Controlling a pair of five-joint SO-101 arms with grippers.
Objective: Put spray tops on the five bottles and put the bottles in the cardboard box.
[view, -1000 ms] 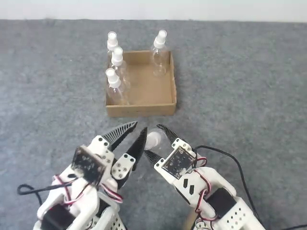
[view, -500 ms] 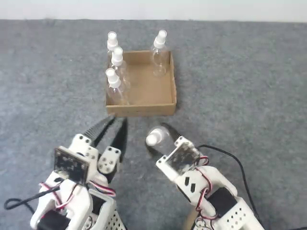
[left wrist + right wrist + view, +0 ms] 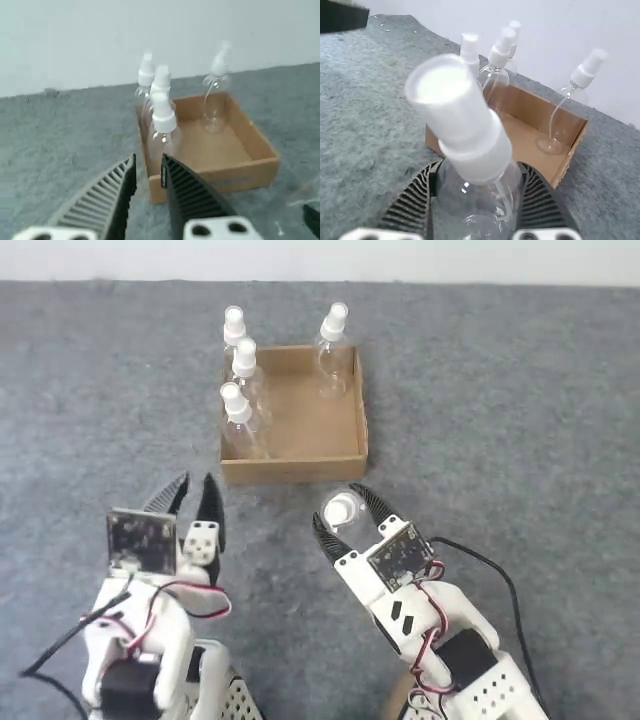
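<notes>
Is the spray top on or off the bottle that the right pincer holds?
On. A white spray top sits on the clear bottle, gripped by the right pincer.

Left end effector (image 3: 196, 485) withdrawn leftward, right end effector (image 3: 340, 510) with bottle (image 3: 344, 508) nearer box (image 3: 290, 470)

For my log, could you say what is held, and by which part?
The right tool grips a spray bottle by its body; the left tool holds nothing.
</notes>
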